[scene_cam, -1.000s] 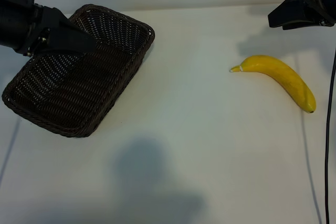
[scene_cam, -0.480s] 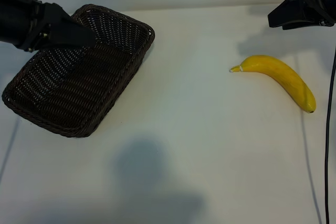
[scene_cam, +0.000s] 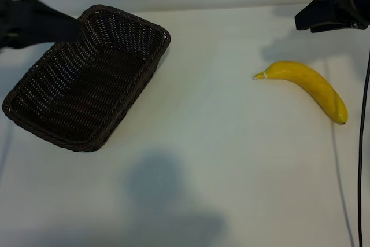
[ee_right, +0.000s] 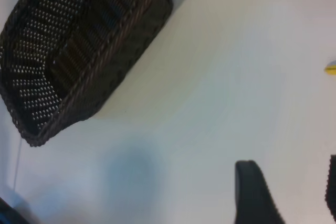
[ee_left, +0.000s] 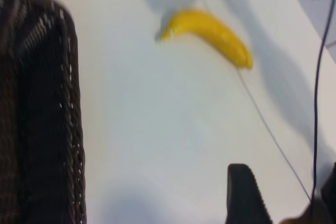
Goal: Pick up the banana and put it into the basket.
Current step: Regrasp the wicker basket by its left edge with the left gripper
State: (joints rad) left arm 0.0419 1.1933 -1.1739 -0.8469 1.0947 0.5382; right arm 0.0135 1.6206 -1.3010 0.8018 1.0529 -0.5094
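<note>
Banana [scene_cam: 306, 87] lies untouched right of the basket [scene_cam: 87, 79]; the released right end effector [scene_cam: 329, 13] should straddle its middle before clenching, left end effector [scene_cam: 34, 24] also released

Both arms were matte black and blocky; the left gripper [scene_cam: 72, 27] tapered to a wedge; the right gripper [scene_cam: 306, 20] looked angular (its fingers [ee_right: 254, 192] rounded and plain black); a thin dark cable [scene_cam: 363, 143] hung below the right arm.

A rough woven wicker basket [scene_cam: 87, 85], a smooth waxy banana [scene_cam: 306, 88], a matt white table [scene_cam: 219, 160].
</note>
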